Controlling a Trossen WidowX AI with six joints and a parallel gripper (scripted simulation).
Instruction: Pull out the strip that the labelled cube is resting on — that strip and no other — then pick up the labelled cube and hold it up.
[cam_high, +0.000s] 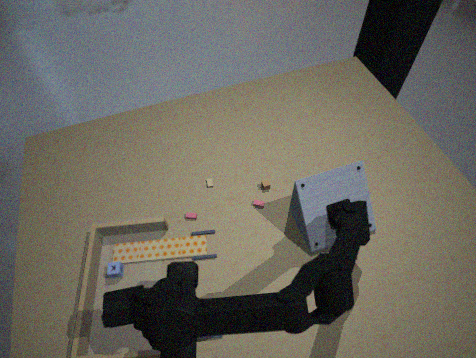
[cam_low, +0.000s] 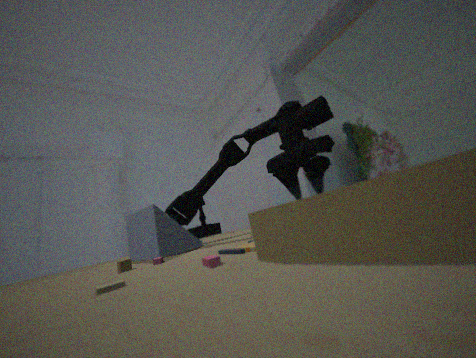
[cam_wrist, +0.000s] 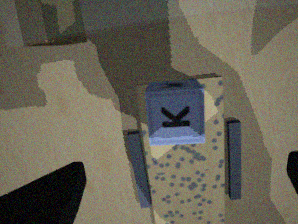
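A blue cube marked K (cam_wrist: 176, 114) rests at the far end of a pale strip with blue dots (cam_wrist: 187, 195) in the wrist view. The strip runs between two slate bars (cam_wrist: 139, 170) (cam_wrist: 233, 160). Another blue cube with a dark mark (cam_high: 114, 269) is at the left end of the orange-dotted strip (cam_high: 160, 246); whether it rests on it I cannot tell. My gripper (cam_low: 309, 194) (cam_wrist: 185, 168) is open and empty, pointing down, above the table with the K cube between and beyond its fingertips in the wrist view. The arm hides that cube in the top view.
A wooden wall (cam_high: 90, 275) (cam_low: 360, 225) borders the left and back. A grey wedge (cam_high: 332, 187) (cam_low: 172, 235) stands right. Pink blocks (cam_high: 191, 216) (cam_high: 258, 204) (cam_low: 211, 261), a brown block (cam_high: 265, 185) (cam_low: 124, 265) and a pale block (cam_high: 209, 183) (cam_low: 110, 288) lie outside the wall.
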